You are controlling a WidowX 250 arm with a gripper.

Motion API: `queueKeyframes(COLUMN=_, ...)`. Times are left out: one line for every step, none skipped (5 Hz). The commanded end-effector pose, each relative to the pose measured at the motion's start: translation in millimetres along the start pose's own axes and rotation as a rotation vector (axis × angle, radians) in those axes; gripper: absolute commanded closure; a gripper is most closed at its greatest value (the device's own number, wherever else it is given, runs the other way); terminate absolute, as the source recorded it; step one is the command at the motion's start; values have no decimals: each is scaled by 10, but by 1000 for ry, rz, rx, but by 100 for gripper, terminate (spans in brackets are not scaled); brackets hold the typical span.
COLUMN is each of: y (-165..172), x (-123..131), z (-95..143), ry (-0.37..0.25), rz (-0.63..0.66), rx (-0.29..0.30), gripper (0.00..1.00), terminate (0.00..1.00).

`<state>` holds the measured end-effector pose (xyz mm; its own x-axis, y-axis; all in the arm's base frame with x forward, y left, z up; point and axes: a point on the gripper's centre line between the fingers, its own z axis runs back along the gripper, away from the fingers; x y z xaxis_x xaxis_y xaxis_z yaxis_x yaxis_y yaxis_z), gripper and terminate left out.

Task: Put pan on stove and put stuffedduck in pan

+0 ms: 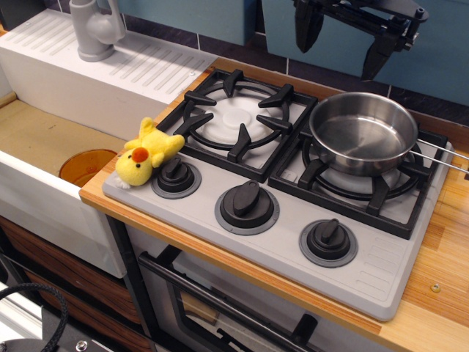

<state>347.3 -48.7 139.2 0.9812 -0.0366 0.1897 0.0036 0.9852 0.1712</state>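
Sitting on the right grate of the stove (242,242), at about 3 o'clock, the pan (363,132) is standing upright and empty, its wire handle pointing off toward the right edge. The duck (146,154) is lying at 9 o'clock on the stove's left corner, touching the leftmost knob (176,177). The gripper (344,45) is hanging at 1 o'clock, above and behind the pan, its jaws spread wide and holding nothing.
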Motion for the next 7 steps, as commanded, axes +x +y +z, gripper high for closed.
queueKeyframes(y=0, x=0, z=0, ry=0, rz=0, rx=0, gripper=0, terminate=0)
queueKeyframes(y=-23, x=-34, z=-237, ry=-54, rz=8, rx=-9, gripper=0, terminate=0)
queueKeyframes(y=-12, x=-42, z=-423, ry=-96, rz=3, rx=-23, gripper=0, terminate=0)
queueKeyframes(y=53, x=-1, z=-635, ry=-144, rz=-16, rx=-47, gripper=0, terminate=0)
queueKeyframes(y=78, x=18, z=-734, ry=-168, rz=-12, rx=-49, gripper=0, terminate=0)
queueKeyframes(y=50, x=-7, z=-784, ry=-170, rz=-7, rx=-52, gripper=0, terminate=0)
queueKeyframes(y=-24, x=-46, z=-847, ry=-175, rz=-5, rx=-64, gripper=0, terminate=0)
